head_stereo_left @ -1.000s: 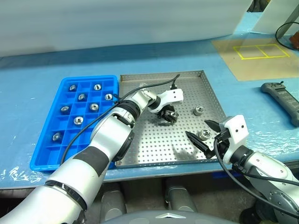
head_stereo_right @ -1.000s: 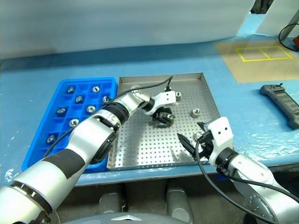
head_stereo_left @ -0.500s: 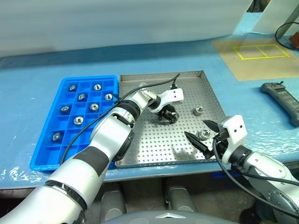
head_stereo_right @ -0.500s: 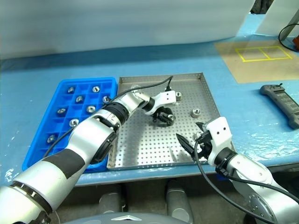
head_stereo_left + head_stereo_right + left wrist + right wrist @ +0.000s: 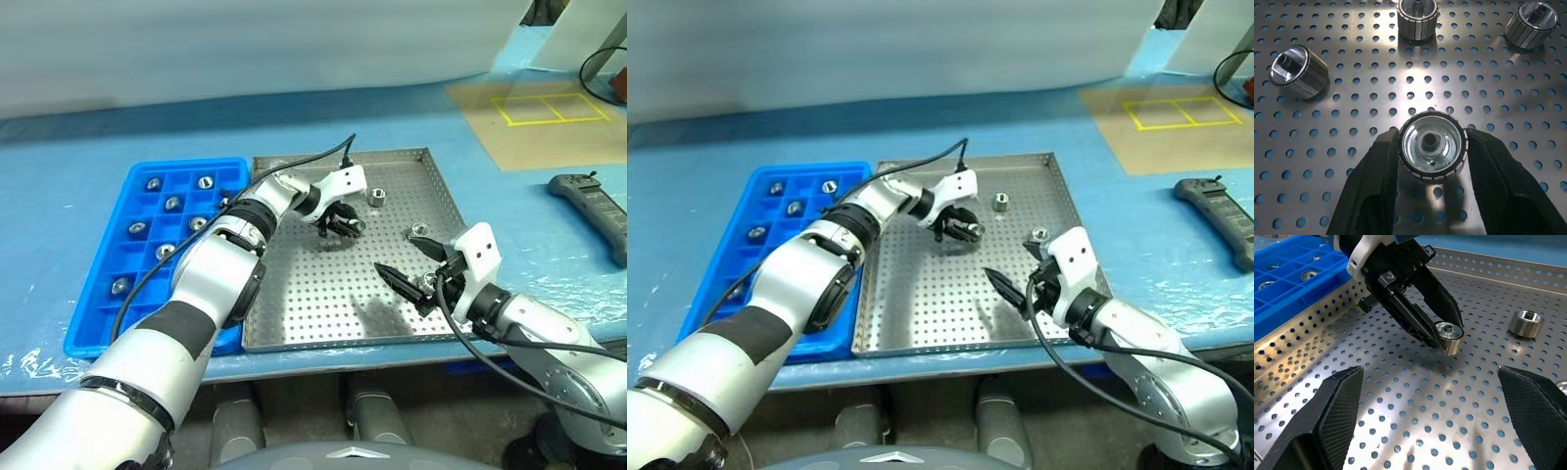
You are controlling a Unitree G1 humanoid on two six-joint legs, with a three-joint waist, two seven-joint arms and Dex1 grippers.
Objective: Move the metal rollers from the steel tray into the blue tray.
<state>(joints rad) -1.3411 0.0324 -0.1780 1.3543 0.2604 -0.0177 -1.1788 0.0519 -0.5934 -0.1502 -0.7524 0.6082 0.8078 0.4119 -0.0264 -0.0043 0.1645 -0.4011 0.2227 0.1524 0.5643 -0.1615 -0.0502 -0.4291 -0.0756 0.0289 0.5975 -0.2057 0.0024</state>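
My left gripper (image 5: 339, 224) is shut on one metal roller (image 5: 1433, 147) and holds it just above the perforated floor of the steel tray (image 5: 323, 294). Three more rollers lie loose on that tray: one behind the gripper (image 5: 377, 196), one at the right (image 5: 416, 231), and one between my right gripper's spread fingers (image 5: 424, 283). My right gripper (image 5: 397, 255) stands open over the tray's right front. The blue tray (image 5: 186, 164) lies left of the steel tray, with several rollers (image 5: 172, 204) in its compartments.
A black handheld device (image 5: 598, 206) lies on the blue table cover to the right. A tan mat with yellow markings (image 5: 529, 113) sits at the back right. A white sheet rises behind the table.
My left gripper has shut on a roller and risen with it, drifting back and left. That uncovered a roller behind it. My right gripper has edged toward the back and left, still open.
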